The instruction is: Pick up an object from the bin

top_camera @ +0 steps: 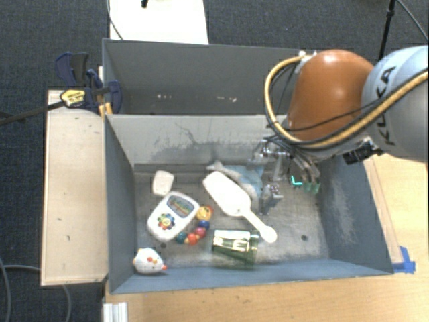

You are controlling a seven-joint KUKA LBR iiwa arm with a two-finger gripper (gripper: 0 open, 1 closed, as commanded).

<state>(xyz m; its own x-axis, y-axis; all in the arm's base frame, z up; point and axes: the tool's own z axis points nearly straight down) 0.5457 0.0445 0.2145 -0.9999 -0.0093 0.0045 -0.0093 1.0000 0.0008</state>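
**Gripper position: centre right of bin**

At the lower left of the grey metal bin [120,180] lies a small white toy with red marks [149,261]. Above it lie a cream block [163,182], a white toy phone with coloured buttons [173,217] and a cluster of coloured beads [194,233]. At centre lies a white plastic scoop [228,194], with a green transparent cup [236,243] on its side below it. The gripper [271,192] stands just right of the scoop's bowl, above its handle. How far it is open, and whether it holds anything, cannot be told.
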